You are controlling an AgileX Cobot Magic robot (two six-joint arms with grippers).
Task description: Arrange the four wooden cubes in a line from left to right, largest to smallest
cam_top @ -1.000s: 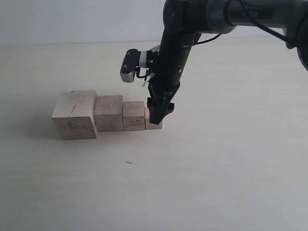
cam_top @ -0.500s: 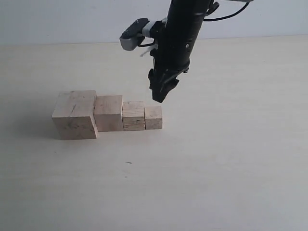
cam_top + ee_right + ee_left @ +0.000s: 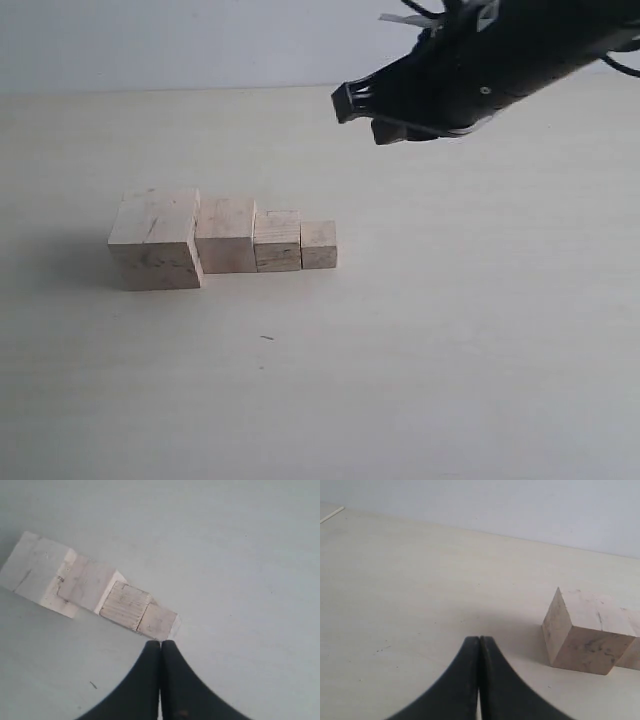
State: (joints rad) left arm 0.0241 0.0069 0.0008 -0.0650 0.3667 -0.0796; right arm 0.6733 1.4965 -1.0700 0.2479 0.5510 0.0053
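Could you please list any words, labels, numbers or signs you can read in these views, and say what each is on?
None readable. The four wooden cubes show only grain and dark smudges; the table, left gripper and right gripper bear no readable text.

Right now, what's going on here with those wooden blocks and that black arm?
Four wooden cubes sit in a tight row on the table, largest cube on the left, smallest cube on the right. Nothing holds them: the right gripper hangs shut and empty in the air by the small end, and the left gripper, also shut, is well away from the cubes.
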